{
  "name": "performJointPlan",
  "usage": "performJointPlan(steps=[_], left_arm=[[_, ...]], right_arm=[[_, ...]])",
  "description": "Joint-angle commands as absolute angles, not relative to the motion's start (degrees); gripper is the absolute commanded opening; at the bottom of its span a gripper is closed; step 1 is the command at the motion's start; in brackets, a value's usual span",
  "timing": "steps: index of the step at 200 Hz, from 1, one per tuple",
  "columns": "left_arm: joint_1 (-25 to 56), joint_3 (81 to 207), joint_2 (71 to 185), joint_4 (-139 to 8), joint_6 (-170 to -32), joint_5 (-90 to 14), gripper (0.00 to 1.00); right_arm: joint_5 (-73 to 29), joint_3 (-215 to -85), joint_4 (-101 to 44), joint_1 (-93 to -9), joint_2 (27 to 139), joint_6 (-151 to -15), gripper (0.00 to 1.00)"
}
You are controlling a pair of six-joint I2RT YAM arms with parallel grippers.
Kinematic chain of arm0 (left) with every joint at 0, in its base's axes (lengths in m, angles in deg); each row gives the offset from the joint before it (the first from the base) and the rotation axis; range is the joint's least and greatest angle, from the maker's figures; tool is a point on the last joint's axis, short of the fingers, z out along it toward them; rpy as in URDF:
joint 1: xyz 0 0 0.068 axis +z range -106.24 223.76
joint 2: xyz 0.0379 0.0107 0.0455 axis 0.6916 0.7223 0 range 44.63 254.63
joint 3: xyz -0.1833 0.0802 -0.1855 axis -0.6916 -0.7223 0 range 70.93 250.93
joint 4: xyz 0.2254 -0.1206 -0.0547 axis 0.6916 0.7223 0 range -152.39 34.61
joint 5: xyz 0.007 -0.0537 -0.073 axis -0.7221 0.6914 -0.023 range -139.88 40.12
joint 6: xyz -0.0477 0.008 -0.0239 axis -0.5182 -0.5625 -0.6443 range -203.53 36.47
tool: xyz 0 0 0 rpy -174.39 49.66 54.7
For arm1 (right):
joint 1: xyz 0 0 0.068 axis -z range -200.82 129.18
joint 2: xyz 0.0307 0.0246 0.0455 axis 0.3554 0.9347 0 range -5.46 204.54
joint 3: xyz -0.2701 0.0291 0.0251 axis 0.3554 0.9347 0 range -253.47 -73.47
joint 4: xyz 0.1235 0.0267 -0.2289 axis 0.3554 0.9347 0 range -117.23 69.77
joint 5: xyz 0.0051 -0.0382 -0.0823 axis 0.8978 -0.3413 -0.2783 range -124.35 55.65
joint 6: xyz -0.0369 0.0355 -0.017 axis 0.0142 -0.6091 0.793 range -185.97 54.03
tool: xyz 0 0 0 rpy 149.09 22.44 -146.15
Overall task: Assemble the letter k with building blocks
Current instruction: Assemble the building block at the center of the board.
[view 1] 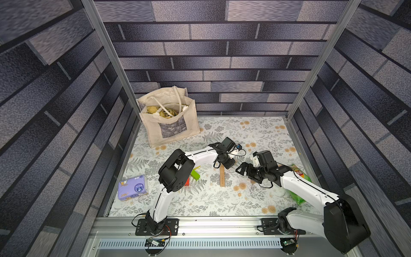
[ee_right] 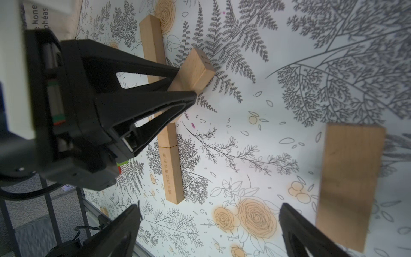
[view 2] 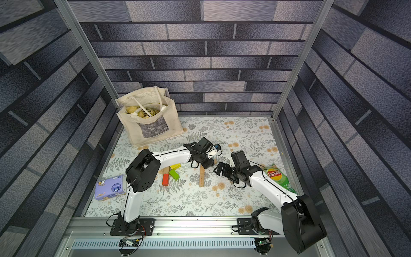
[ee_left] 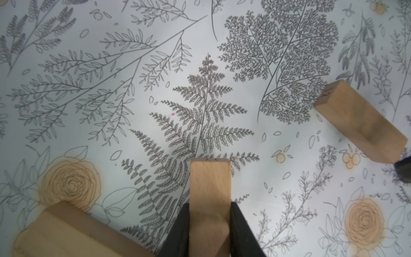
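My left gripper point(ee_left: 210, 204) is shut on a tan building block point(ee_left: 210, 189), with one black finger on each side. In the right wrist view that held block point(ee_right: 196, 69) slants away from a straight line of tan blocks point(ee_right: 173, 175) lying end to end on the mat. In both top views this tan line point(view 1: 222, 177) point(view 2: 201, 177) shows below the left gripper point(view 1: 229, 164). My right gripper point(ee_right: 210, 208) is open over bare mat, just right of the line point(view 1: 241, 170). A loose tan block point(ee_right: 349, 182) lies beside it. Yellow point(view 2: 175, 166), green point(view 2: 174, 174) and red point(view 2: 165, 179) blocks lie under the left arm.
A canvas tote bag point(view 1: 169, 120) stands at the back left. A purple tissue pack point(view 1: 133, 188) lies near the left edge. A green chip bag point(view 2: 280, 178) lies under the right arm at the right edge. The metal rail point(view 1: 200, 224) runs along the front.
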State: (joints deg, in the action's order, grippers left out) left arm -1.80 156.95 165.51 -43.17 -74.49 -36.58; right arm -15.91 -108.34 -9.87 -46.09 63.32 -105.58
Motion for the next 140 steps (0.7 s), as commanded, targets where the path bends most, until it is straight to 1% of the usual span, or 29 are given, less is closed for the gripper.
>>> performJointPlan(steps=[1,140], left_arm=[[-1.6,158.28,166.34,-43.24,-72.77,-36.69,0.26],[-0.83,160.05,167.9,-42.02,-72.64,-36.69,0.29]], right_arm=[[-16.69,-110.16,-8.61,-46.64,63.54,-104.82,1.0],[-16.69,-110.47,-8.77,-46.58,64.42,-104.26,1.0]])
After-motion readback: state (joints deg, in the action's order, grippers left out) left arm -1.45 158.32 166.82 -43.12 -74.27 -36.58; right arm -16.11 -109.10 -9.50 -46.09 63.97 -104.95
